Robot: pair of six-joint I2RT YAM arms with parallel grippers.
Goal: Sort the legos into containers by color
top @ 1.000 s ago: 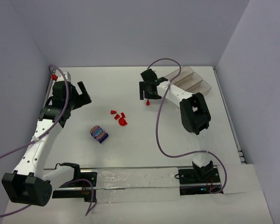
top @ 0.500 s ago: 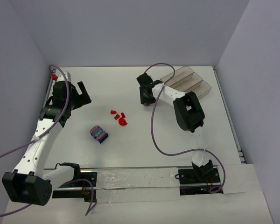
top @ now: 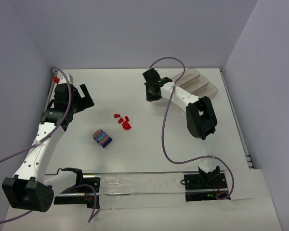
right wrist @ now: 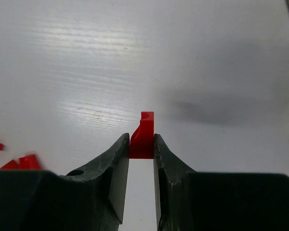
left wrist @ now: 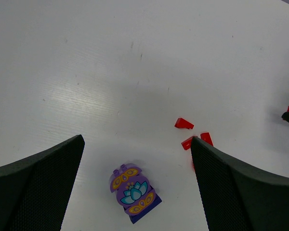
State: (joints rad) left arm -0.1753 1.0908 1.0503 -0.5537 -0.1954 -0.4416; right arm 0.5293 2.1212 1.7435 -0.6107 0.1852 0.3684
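Enclosing walls point(top: 135, 33) pale lilac | table point(top: 149, 144) white | red legos point(top: 126, 125) scattered

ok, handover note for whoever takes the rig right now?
Left end effector: open, empty, far left.
Right end effector: shut on one red lego, left of the tray.
Other red legos: loose in the middle, purple clump beside them.
Done: no brick visible in the tray.
Left: bin this red one, then sort the rest by color.
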